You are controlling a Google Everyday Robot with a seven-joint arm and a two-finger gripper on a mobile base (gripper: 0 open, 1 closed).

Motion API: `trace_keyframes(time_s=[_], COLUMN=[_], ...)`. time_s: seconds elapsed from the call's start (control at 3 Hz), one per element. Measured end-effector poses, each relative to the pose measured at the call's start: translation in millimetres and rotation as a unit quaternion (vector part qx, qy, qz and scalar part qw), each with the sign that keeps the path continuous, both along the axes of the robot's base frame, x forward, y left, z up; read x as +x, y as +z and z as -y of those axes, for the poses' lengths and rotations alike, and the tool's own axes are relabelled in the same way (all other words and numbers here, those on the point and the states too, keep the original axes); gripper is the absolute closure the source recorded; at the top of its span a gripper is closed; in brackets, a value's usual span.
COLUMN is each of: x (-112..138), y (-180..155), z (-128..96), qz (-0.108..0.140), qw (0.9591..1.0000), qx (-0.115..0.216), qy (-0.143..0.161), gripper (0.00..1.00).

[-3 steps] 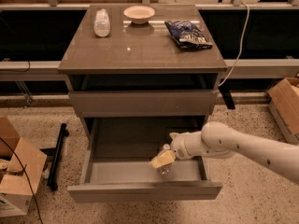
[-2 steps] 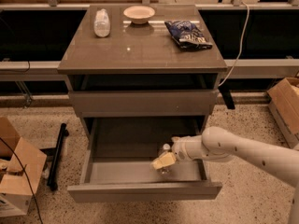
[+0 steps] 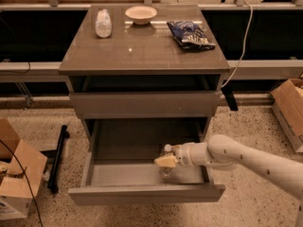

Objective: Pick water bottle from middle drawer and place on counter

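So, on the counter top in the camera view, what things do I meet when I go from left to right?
White bottle → bowl → blue snack bag. The gripper is not up there: it is low in the open middle drawer, at the water bottle.

The pincer (image 3: 165,161) sits down inside the pulled-out middle drawer (image 3: 147,193), right at the water bottle (image 3: 166,170), while the counter (image 3: 142,53) carries a bowl (image 3: 141,14), a snack bag (image 3: 190,34) and a whitish bottle (image 3: 103,22).

The bench (image 3: 142,51) gleamed glossy; the clear plastic water bottle (image 3: 167,172) sat by the smooth claw (image 3: 165,161) inside the matt middle drawer (image 3: 142,194)
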State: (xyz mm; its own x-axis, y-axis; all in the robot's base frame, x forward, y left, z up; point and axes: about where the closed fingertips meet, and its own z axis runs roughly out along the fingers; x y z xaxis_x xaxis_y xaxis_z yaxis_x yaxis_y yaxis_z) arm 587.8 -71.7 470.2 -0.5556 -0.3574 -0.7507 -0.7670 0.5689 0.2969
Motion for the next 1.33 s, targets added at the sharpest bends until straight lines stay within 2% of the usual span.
trace_keyframes(time_s=[0.33,0.67,1.0,1.33], x=[-9,-20,-17,4], y=[20,84,184,344], z=[3,15,53,99], qz=[0.017,0.056,0.105,0.169], qw=[0.9997,0.9978,0.9937,0.9845], qx=[0.015,0.034,0.031,-0.017], qy=[-0.004,0.01,0.022,0.043], gripper=[0.69,0.92,1.0,1.0])
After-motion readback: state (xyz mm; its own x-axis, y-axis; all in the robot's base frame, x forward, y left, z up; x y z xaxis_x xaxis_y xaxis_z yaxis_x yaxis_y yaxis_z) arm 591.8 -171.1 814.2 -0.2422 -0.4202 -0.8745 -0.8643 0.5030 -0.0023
